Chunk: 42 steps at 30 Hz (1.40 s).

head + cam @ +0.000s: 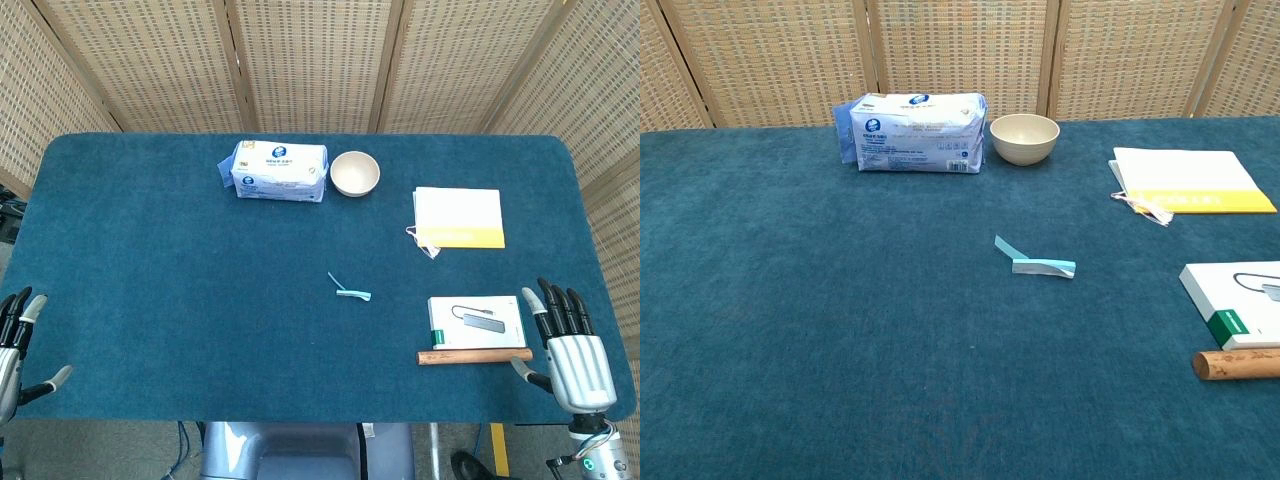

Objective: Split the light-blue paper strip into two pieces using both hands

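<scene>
A small light-blue paper strip [350,290] lies bent on the blue tablecloth near the table's middle; the chest view shows it [1035,262] folded over with a white underside. My left hand [15,345] hovers open at the near left edge, far from the strip. My right hand [572,350] is open at the near right edge, fingers spread and pointing away, beside the wooden stick. Neither hand touches the strip, and neither shows in the chest view.
A tissue pack [278,169] and a cream bowl [355,173] stand at the back. A white-and-yellow booklet [459,217] lies at right. A white box [477,320] and a wooden stick [474,356] lie near my right hand.
</scene>
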### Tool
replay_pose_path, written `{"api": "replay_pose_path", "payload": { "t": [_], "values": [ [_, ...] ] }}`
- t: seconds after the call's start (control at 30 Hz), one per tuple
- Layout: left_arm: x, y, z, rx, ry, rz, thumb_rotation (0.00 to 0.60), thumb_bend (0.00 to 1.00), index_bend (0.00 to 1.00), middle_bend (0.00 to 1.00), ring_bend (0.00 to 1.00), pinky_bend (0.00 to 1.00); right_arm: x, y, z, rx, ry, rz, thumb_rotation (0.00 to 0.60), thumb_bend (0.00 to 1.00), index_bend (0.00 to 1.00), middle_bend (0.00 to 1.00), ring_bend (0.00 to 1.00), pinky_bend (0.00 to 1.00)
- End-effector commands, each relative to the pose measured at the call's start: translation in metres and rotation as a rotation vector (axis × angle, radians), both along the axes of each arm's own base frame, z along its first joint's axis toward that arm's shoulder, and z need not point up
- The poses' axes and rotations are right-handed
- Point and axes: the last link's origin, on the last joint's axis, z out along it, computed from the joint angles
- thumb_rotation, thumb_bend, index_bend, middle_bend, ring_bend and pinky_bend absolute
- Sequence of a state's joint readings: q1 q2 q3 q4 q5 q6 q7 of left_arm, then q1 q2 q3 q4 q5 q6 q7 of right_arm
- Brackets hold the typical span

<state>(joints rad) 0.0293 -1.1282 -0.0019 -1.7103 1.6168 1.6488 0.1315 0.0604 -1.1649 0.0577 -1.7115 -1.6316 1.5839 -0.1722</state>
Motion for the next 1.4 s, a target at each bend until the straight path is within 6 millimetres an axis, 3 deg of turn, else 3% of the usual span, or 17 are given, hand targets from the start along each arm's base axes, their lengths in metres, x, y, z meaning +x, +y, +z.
{"api": "replay_pose_path", "payload": {
  "t": [0.03,0.3,0.43,0.53,0.63,0.8,1.0,1.13,1.4],
  "values": [
    [0.0,0.0,0.0,-0.002,-0.001,0.001,0.6,0.0,0.0,0.0,0.0,0.0,0.0,0.0,-0.001,0.005,0.0,-0.001,0.6,0.0,0.0,0.0,0.0,0.0],
    [0.002,-0.001,0.002,-0.001,-0.007,-0.011,0.6,0.0,0.0,0.0,0.0,0.0,-0.001,-0.003,-0.011,0.043,0.032,-0.014,0.6,0.0,0.0,0.0,0.0,0.0],
    [-0.001,0.001,0.004,0.005,-0.012,0.001,0.6,0.0,0.0,0.0,0.0,0.0,0.006,-0.012,-0.026,0.093,0.066,0.018,0.6,0.0,0.0,0.0,0.0,0.0],
    [-0.004,0.004,0.004,0.002,-0.011,0.018,0.6,0.0,0.0,0.0,0.0,0.0,0.021,-0.029,-0.04,0.142,0.096,0.071,0.6,0.0,0.01,0.0,0.0,0.0],
    [-0.005,0.009,0.002,-0.009,-0.016,0.035,0.6,0.0,0.0,0.0,0.0,0.0,0.05,-0.057,-0.06,0.236,0.086,0.121,0.6,0.0,0.05,0.0,0.0,0.0],
    [-0.007,0.016,0.0,-0.006,-0.005,0.061,0.6,0.0,0.0,0.0,0.0,0.0,0.094,-0.103,-0.095,0.295,0.195,0.163,0.6,0.0,0.2,0.0,0.0,0.0],
    [-0.011,0.023,-0.005,-0.013,0.012,0.095,0.6,0.0,0.0,0.0,0.0,0.0,0.129,-0.138,-0.145,0.372,0.183,0.125,0.6,0.13,0.34,0.0,0.0,0.0],
    [-0.013,0.027,-0.006,-0.018,0.009,0.112,0.6,0.0,0.0,0.0,0.0,0.0,0.14,-0.148,-0.165,0.404,0.139,0.088,0.6,0.25,0.37,0.0,0.0,0.0],
    [-0.017,0.031,-0.005,-0.027,0.002,0.128,0.6,0.0,0.0,0.0,0.0,0.0,0.157,-0.166,-0.207,0.395,0.126,0.007,0.6,0.28,0.41,0.0,0.0,0.0]
  ]
}}
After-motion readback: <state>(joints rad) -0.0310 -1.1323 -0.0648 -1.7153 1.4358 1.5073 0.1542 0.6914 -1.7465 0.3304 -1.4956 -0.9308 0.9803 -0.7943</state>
